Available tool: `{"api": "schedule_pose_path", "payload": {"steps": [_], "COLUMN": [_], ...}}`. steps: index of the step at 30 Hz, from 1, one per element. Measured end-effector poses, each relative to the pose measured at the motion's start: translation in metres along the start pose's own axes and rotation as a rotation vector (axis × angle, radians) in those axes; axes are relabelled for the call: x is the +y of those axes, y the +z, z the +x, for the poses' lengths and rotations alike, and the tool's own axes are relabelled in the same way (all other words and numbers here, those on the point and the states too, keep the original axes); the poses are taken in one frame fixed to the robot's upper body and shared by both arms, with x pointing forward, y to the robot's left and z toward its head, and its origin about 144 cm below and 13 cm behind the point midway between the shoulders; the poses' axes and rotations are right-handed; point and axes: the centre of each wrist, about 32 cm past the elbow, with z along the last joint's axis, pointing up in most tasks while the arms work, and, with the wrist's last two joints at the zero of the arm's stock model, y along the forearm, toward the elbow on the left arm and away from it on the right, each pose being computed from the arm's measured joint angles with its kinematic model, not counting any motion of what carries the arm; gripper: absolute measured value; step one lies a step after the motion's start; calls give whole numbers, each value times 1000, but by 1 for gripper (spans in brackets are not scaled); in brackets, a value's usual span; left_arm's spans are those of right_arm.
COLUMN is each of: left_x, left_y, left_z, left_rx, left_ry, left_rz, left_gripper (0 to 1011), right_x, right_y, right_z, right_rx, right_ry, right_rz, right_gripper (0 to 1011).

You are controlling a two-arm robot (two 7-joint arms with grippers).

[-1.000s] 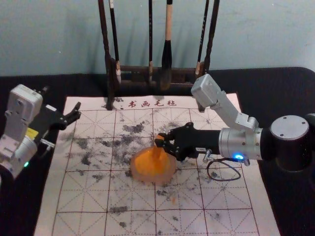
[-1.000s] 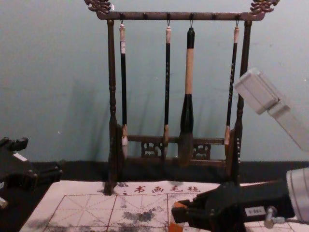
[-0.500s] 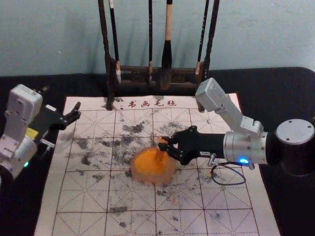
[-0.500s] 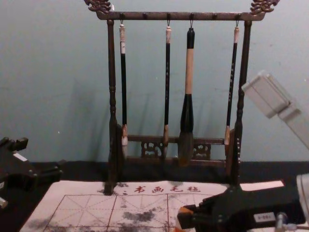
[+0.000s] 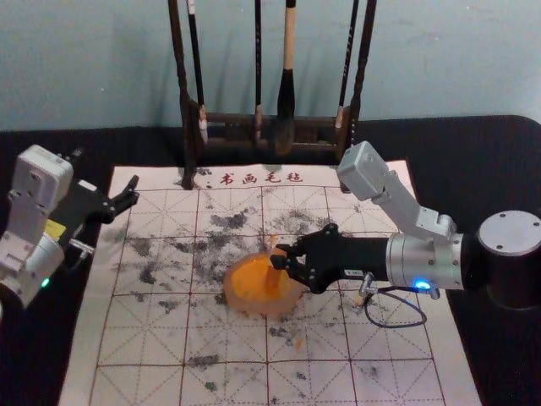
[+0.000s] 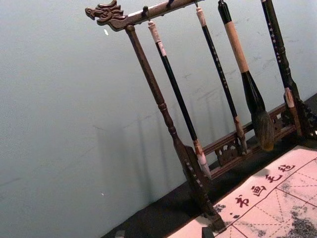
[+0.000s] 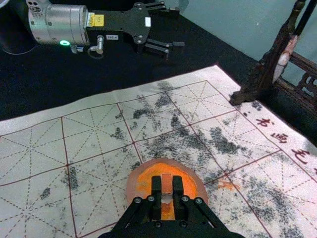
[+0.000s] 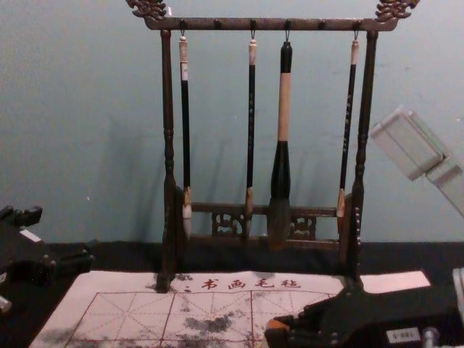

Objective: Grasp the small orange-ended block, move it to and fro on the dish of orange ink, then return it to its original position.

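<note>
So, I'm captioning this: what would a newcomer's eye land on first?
Probably the orange ink in its dish on the mat, where the right pincer grips a small block. Next, the dark rack behind, hung with four brushes. The left pincer hangs open by the mat's left edge.

Glossy wooden rack, matt black cloth

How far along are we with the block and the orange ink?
Done: the grasp, with the right tool shut on the block. In hand, it seems: the inking, as the block is held at the orange ink in the dish. Left: finishing any to-and-fro strokes, then returning the block to its original position.
</note>
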Motion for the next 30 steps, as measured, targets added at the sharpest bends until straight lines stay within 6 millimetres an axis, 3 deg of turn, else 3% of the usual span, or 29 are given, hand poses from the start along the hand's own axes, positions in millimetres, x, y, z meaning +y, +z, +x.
{"api": "schedule_pose_path", "payload": {"steps": [30], "left_x": [0], "left_y": [0], "left_z": [0], "left_rx": [0], "left_ry": [0], "left_rz": [0], "left_gripper": [1001], "right_x": [28], "right_y": [8], "right_z": [-2], "right_rx": [-8], "right_ry": [49], "right_rz": [5], "right_gripper": [129]}}
